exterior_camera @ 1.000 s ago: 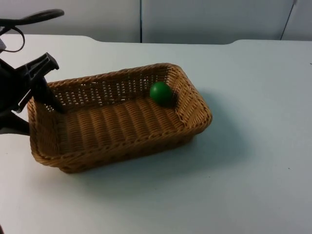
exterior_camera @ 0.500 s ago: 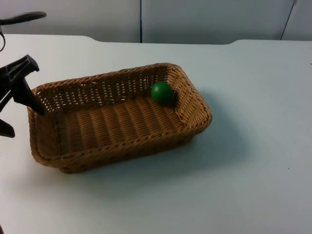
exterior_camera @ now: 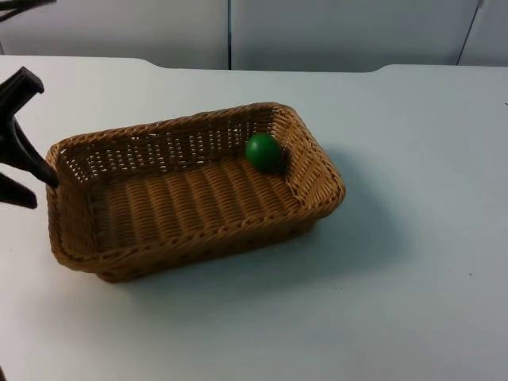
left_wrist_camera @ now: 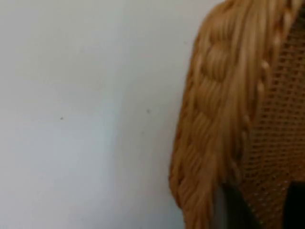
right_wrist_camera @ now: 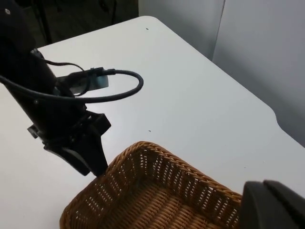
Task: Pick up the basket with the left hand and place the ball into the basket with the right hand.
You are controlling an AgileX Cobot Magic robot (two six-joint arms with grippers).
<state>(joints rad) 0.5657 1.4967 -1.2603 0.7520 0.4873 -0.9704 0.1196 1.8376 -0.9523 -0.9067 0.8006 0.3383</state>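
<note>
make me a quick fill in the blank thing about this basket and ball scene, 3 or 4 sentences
1. The small round ball lying inside the woven wicker basket is ____ in colour.
2. The ball rests against the basket's ____ end wall, as the top view shows it.
3. The basket stands on the ____ table top.
4. The left hand is at the basket's ____ end, as the top view shows it, its fingers spread.

Missing words: green; right; white; left
</note>
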